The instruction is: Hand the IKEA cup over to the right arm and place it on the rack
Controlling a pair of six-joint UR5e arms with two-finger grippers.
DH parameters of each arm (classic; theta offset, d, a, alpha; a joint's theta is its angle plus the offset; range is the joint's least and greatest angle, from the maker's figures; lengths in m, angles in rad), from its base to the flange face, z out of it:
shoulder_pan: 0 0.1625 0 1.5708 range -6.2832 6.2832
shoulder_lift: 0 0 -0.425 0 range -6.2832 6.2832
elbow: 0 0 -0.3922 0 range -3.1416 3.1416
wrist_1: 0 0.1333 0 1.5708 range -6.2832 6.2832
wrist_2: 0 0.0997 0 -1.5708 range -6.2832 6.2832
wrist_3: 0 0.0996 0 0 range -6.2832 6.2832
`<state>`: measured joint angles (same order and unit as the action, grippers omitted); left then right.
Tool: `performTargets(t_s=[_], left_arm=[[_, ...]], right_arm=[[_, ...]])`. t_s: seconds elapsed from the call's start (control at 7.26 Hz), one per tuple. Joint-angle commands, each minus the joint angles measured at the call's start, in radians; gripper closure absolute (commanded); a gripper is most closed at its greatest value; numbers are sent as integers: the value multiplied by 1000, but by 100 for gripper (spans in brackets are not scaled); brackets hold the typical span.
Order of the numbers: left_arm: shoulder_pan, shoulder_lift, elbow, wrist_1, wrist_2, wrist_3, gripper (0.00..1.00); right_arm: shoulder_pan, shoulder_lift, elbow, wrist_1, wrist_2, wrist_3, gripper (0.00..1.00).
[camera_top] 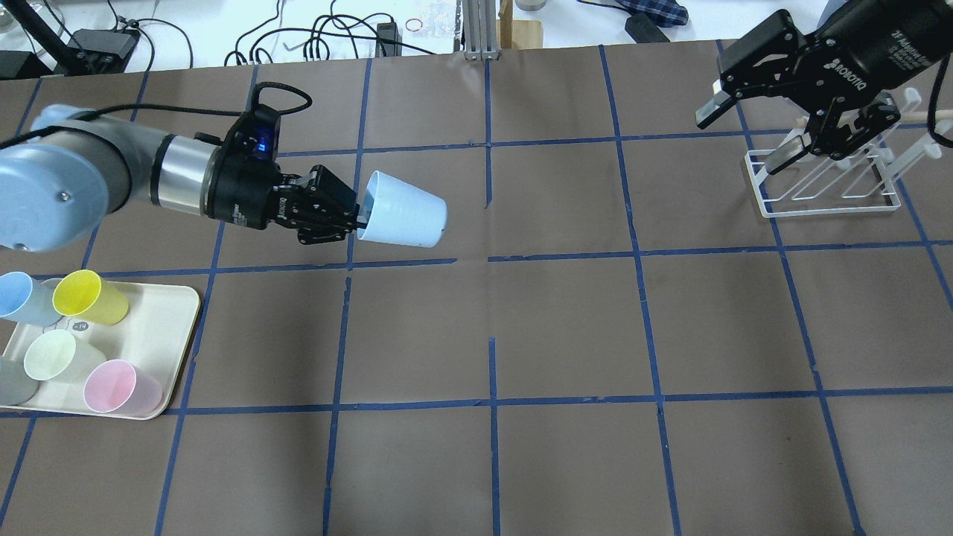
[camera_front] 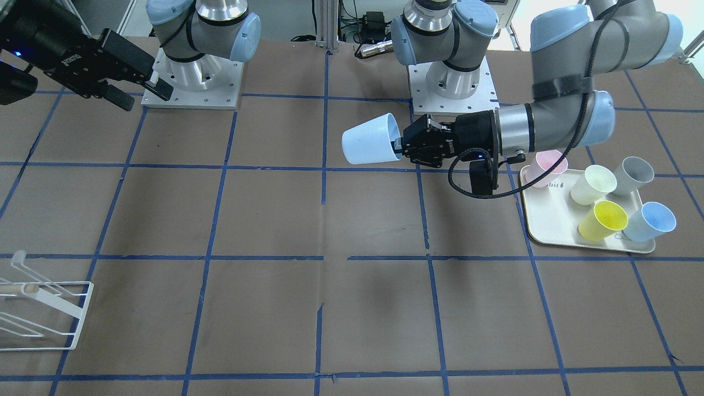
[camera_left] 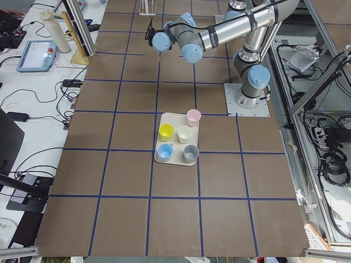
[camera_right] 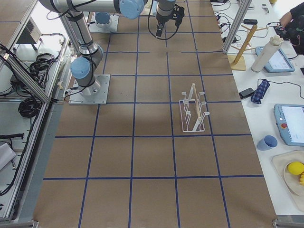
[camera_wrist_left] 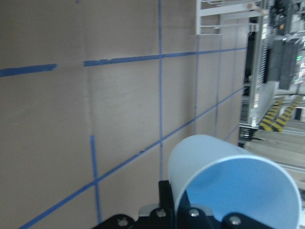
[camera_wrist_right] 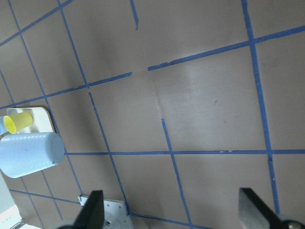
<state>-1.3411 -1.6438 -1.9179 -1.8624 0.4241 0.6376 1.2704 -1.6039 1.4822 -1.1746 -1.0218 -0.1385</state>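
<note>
The IKEA cup (camera_front: 368, 140), light blue with a brighter blue inside, is held on its side above the table, mouth toward my left arm. My left gripper (camera_front: 397, 146) is shut on its rim; the overhead view shows the same grip (camera_top: 362, 216) on the cup (camera_top: 406, 212). The cup fills the lower right of the left wrist view (camera_wrist_left: 224, 176) and shows small in the right wrist view (camera_wrist_right: 31, 153). My right gripper (camera_top: 744, 138) is open and empty, hovering high up, well away from the white wire rack (camera_top: 826, 179). In the front-facing view the right gripper (camera_front: 142, 94) is far from the rack (camera_front: 44, 308).
A cream tray (camera_top: 164, 327) at my left holds several cups: pink (camera_top: 119, 387), cream (camera_top: 56, 356), yellow (camera_top: 89, 296), pale blue (camera_top: 22, 296) and grey. The two arm bases (camera_front: 192, 82) (camera_front: 454, 88) stand at the table's robot side.
</note>
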Motion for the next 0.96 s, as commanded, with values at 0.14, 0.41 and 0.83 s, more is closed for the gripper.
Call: performTargets(t_s=[0.14,0.41,0.83], left_arm=[[-209,18,-95,-11,-475,-4,100],[-315,12,-96,8,-654,-3,100],[-381,32,-93,8,-705,2,100]], right_arm=[[-22,5,12,114,156,-3,0],[-22,2,12,164,235,31,0],[-22,-1,12,167,346,247,0]])
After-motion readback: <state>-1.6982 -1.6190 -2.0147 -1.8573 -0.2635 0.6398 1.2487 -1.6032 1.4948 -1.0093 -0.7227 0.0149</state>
